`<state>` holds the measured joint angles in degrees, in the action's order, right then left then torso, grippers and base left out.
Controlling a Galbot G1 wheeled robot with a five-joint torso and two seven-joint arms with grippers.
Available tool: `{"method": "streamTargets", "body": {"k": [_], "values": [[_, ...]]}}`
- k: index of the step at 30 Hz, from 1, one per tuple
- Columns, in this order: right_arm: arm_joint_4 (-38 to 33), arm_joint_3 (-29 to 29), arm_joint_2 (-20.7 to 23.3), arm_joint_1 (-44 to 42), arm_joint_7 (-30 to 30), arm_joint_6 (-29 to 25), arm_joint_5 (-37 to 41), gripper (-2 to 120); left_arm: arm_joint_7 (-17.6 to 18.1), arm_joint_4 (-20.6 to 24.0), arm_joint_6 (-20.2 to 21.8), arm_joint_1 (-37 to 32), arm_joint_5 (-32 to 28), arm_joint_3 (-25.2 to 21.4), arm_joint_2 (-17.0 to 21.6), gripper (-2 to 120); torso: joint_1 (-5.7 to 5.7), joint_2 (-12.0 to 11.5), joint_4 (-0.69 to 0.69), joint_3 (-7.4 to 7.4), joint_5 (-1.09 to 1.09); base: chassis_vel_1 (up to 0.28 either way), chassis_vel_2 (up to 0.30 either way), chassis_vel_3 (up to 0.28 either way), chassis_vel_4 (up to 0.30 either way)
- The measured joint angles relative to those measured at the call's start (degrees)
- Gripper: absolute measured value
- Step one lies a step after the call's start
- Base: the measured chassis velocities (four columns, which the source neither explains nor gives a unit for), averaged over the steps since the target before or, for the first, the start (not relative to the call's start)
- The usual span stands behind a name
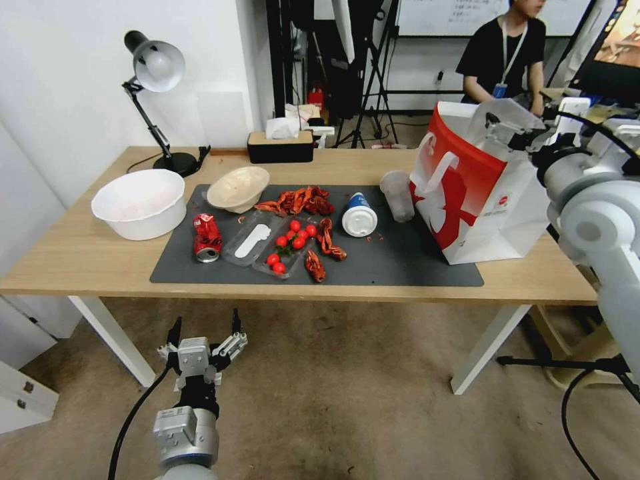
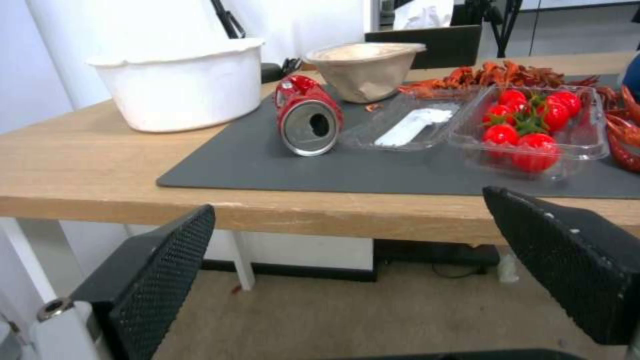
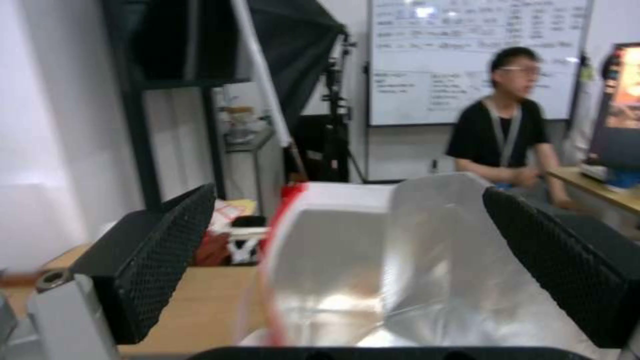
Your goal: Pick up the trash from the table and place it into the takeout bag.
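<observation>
On the table (image 1: 80, 260) the dark mat holds the trash: a crushed red can (image 1: 207, 237), a beige bowl (image 1: 238, 189), a white blue-labelled cup (image 1: 360, 215) on its side and a clear plastic cup (image 1: 399, 195). Red shells (image 1: 300, 200) lie between them. The takeout bag (image 1: 473, 193) stands at the mat's right end. My right gripper (image 1: 508, 128) hovers over its mouth, open and empty; the right wrist view has the bag's opening (image 3: 400, 260) under the spread right gripper (image 3: 348, 190). My left gripper (image 1: 205, 330) hangs open below the table's front edge, facing the can (image 2: 308, 116).
A big white bowl (image 1: 140, 202) sits left of the mat, a desk lamp (image 1: 157, 67) and a tissue box (image 1: 280, 147) at the back. A clear tray of tomatoes (image 1: 290, 243) lies mid-mat. Floor in front of the table is open.
</observation>
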<state>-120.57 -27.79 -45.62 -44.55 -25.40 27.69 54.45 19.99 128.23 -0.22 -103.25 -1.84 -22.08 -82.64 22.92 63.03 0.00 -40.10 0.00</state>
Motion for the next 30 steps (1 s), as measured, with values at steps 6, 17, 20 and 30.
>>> {"method": "streamTargets", "body": {"k": [6, 17, 20, 30], "values": [[-9.18, -3.3, -1.9, -12.88, 3.31, -2.62, -4.62, 100, 0.01, 0.07, -0.12, -0.26, -0.07, -0.06, 0.14, 100, 0.0, 0.0, -0.02, 0.0, 0.01, 0.0, 0.0, 0.0, 0.0], [-14.16, -2.36, -12.77, -37.7, 12.58, -17.88, -25.51, 100, -0.01, 0.16, -0.33, -0.39, -0.43, 0.17, 0.52, 100, -0.01, 0.0, -0.01, 0.0, -0.01, 0.0, 0.0, 0.0, 0.0], [-13.09, -1.49, -15.19, -42.0, 13.71, -23.05, -28.3, 100, 0.0, 0.17, -0.46, -0.49, -0.65, 0.08, 0.73, 100, -0.01, 0.0, 0.0, 0.0, 0.01, 0.0, 0.0, 0.0, 0.0], [-4.39, 1.96, -22.06, -53.51, 15.1, -43.07, -38.75, 100, -0.04, -0.17, -0.89, -0.26, -1.23, 0.18, 0.97, 100, -0.01, 0.0, -0.01, 0.0, 0.0, 0.0, 0.0, 0.0, 0.0]]}}
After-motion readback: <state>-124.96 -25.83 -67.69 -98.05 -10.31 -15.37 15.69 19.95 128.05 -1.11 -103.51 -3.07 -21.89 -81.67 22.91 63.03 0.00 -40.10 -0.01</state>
